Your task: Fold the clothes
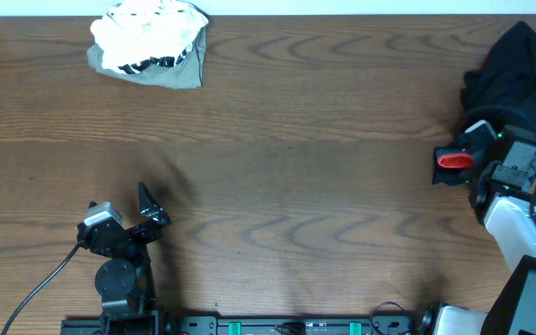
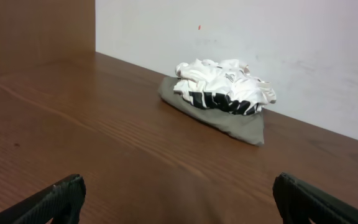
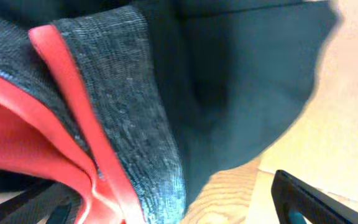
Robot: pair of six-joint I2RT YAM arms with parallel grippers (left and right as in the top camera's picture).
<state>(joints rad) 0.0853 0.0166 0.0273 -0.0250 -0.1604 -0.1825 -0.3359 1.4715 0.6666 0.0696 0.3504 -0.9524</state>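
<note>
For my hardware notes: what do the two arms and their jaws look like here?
Left arm: black, silver-grey wrist block, black cable trailing toward the near edge. Right arm: white links, black joints. Both pairs of jaws are black.

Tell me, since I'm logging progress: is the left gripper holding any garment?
No, the left gripper stands open over the wooden table, with the white and olive-grey pile lying well beyond its fingertips.

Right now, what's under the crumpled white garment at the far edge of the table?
An olive-grey garment lies under the white garment, showing along its edges. Its middle is covered, so anything else beneath cannot be seen.
</note>
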